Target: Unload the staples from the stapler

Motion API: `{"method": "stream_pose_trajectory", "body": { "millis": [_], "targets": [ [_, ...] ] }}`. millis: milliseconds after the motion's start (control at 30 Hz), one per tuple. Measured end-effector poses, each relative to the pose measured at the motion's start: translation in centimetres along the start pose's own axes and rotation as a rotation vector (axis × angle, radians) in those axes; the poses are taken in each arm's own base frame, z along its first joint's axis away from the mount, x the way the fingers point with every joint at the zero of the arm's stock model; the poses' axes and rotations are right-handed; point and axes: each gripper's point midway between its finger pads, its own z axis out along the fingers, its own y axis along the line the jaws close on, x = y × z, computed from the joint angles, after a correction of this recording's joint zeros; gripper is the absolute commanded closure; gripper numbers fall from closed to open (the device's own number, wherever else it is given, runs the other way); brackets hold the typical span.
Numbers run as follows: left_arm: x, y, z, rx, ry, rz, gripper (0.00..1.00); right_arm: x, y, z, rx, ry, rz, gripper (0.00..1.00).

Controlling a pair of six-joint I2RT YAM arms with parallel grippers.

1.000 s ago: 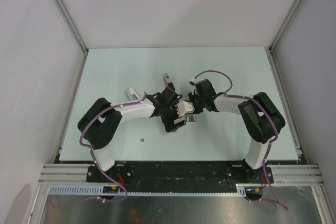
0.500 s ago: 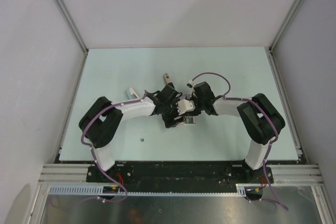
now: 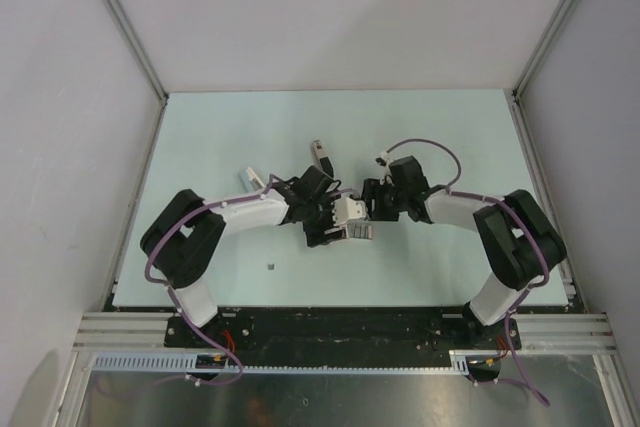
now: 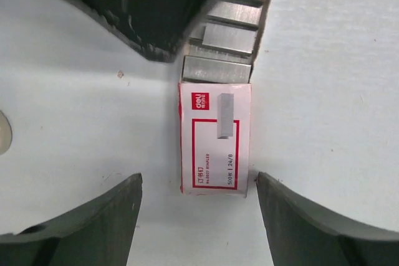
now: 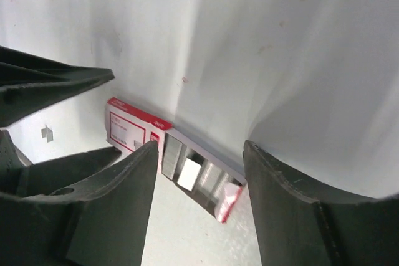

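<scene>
Right now the stapler (image 3: 318, 154) is lying on the table (image 3: 200, 127), just beyond the left arm's wrist toward the far side. It is touching neither gripper and nothing is holding it.

Both arms are reaching in to the table's middle and meeting over a red-and-white staple box (image 4: 215, 147). It is lying flat, label up. Its tray (image 4: 227, 42) is sticking out of one end, with rows of grey staples (image 4: 218, 70) showing.

The left gripper (image 4: 198, 182) is hovering over the box's closed end with its jaws standing wide and gripping nothing. One finger (image 4: 93, 222) is sitting off to one side with bare table between it and the box. The other is just beside the opposite edge; can't tell if it is touching.

The right gripper (image 5: 201, 147) is hanging over the tray end, jaws also apart and holding nothing. Tray and staples are showing lower down in the gap between its fingers.

In the left wrist view, a dark finger (image 4: 156, 10) of the right gripper is covering part of the tray's far end. In the right wrist view, the left fingers are showing dark at the left side, flanking the box.

A small white and pale-blue item (image 3: 250, 177) is sitting on the table beside the left forearm, too small to identify. A tiny dark speck (image 3: 272, 267) is lying nearer the bases, well apart from everything.
</scene>
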Motion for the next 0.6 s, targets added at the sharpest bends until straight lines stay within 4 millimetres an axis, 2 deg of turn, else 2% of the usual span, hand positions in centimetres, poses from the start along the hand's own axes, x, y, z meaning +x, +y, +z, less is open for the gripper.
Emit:
{"method": "stream_pose_trajectory", "body": {
  "millis": [100,300,400,600],
  "targets": [
    [0.4,-0.3,-0.3,0.009,0.002,0.029,0.17,0.3,-0.6,-0.9,0.005,-0.026,0.005,0.3],
    [0.5,-0.5,-0.5,0.025,-0.001,0.056,0.14,0.9,-0.3,-1.2,-0.001,-0.098,-0.044,0.27],
    [0.5,-0.4,-0.4,0.032,0.008,0.053,0.14,0.7,-0.3,-1.2,0.0,-0.122,-0.054,0.29],
    [0.2,0.9,0.0,0.028,0.018,0.012,0.13,0.5,-0.2,-0.7,-0.007,-0.141,-0.078,0.4]
  ]
}}
